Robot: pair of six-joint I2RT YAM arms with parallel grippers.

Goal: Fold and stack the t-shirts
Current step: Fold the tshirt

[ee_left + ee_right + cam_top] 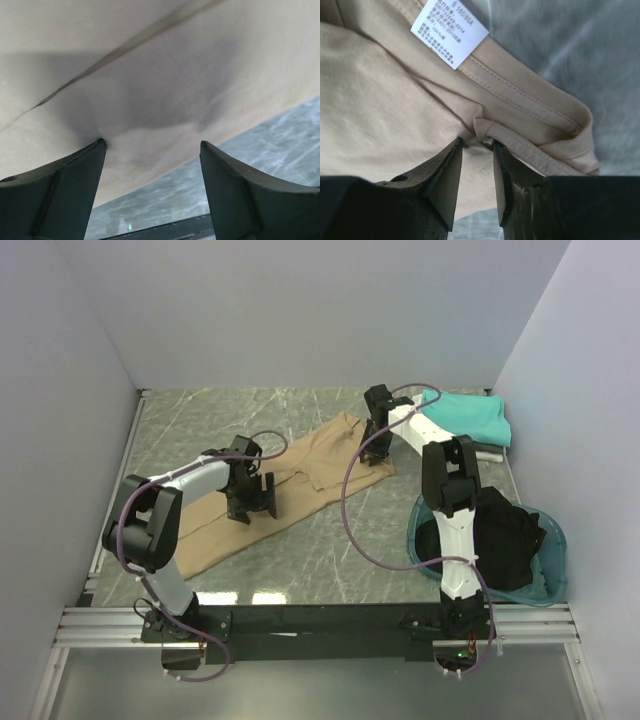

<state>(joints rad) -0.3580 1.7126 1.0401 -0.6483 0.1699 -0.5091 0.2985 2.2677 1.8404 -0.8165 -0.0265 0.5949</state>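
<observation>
A tan t-shirt (325,450) lies spread diagonally across the table, from front left to back right. My left gripper (252,505) stands open on its middle, both fingertips touching the cloth (150,75) close to its edge, nothing between them. My right gripper (375,445) is at the shirt's far end by the collar. In the right wrist view its jaws (476,142) are narrow, pinching a small ruck of the collar of the tan cloth (380,100), just below the white neck label (449,31). A folded teal t-shirt (470,415) lies at the back right. A black t-shirt (510,535) sits in the basin.
The round teal basin (413,535) stands at the front right beside the right arm. White walls close in the marbled grey table (330,550) on three sides. A purple cable loops from each arm over the table.
</observation>
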